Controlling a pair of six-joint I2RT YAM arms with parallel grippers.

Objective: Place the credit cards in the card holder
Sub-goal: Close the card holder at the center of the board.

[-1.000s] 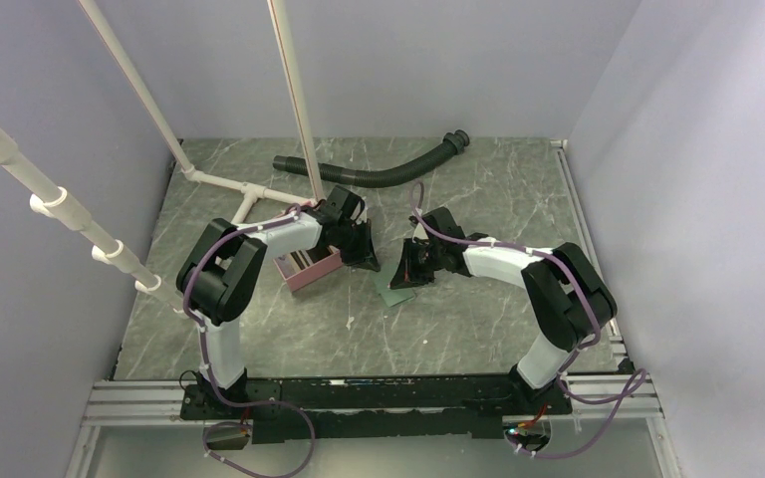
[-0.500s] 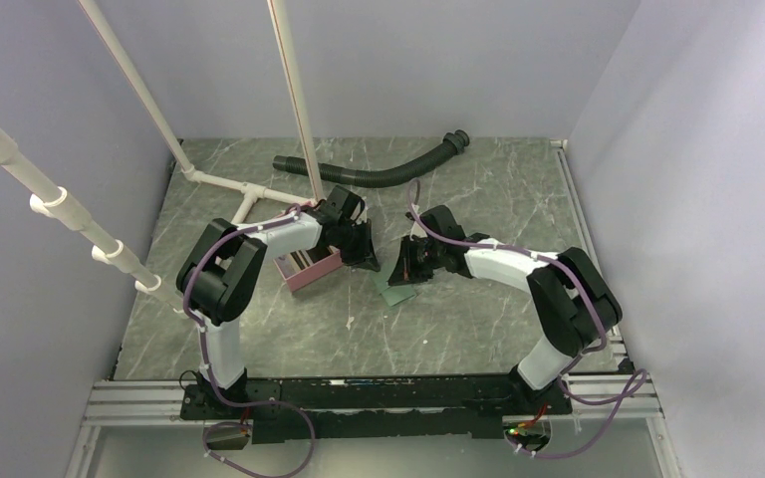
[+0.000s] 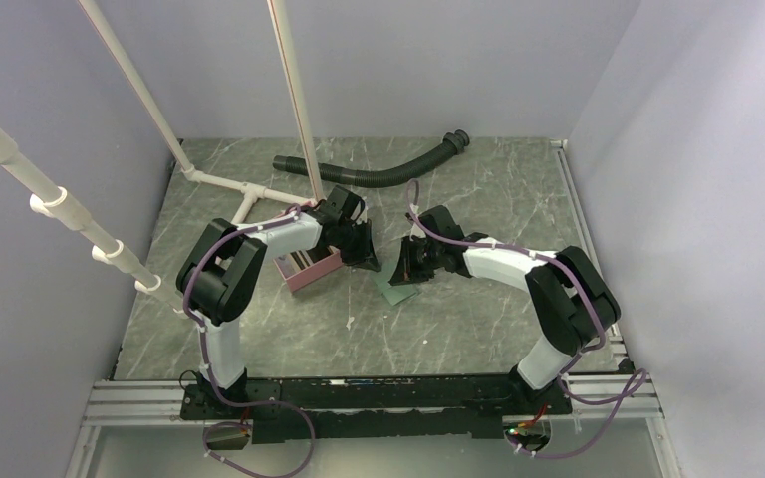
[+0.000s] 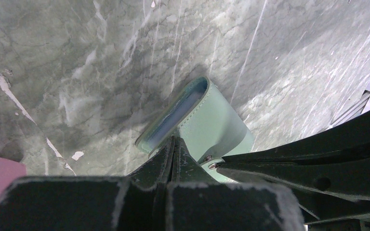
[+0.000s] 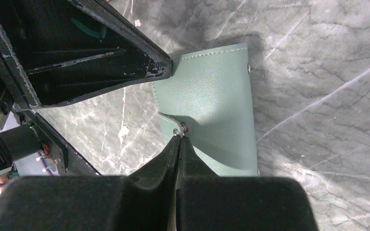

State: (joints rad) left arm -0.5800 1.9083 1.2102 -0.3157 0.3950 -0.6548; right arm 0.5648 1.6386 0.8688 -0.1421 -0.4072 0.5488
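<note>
The card holder point(image 3: 394, 290) is a flat pale green-blue sleeve lying on the marble table between both arms. It also shows in the left wrist view point(image 4: 212, 118) and the right wrist view point(image 5: 212, 91). My left gripper point(image 4: 173, 140) is shut, with its tips pressed against the holder's top panel beside the open mouth. My right gripper point(image 5: 179, 137) is shut on the holder's snap flap, which curves up off the sleeve. A pale bluish strip point(image 4: 173, 120) shows inside the mouth; I cannot tell whether it is one of the credit cards. No other card is in view.
A pink open-topped box point(image 3: 309, 269) stands just left of the left gripper point(image 3: 371, 261). A black corrugated hose point(image 3: 379, 175) lies at the back. White pipes point(image 3: 244, 194) slant over the back left. The right gripper point(image 3: 404, 275) sits over the holder's far edge.
The right arm's elbow has shifted very slightly. Both grippers and the holder stay where they were.
</note>
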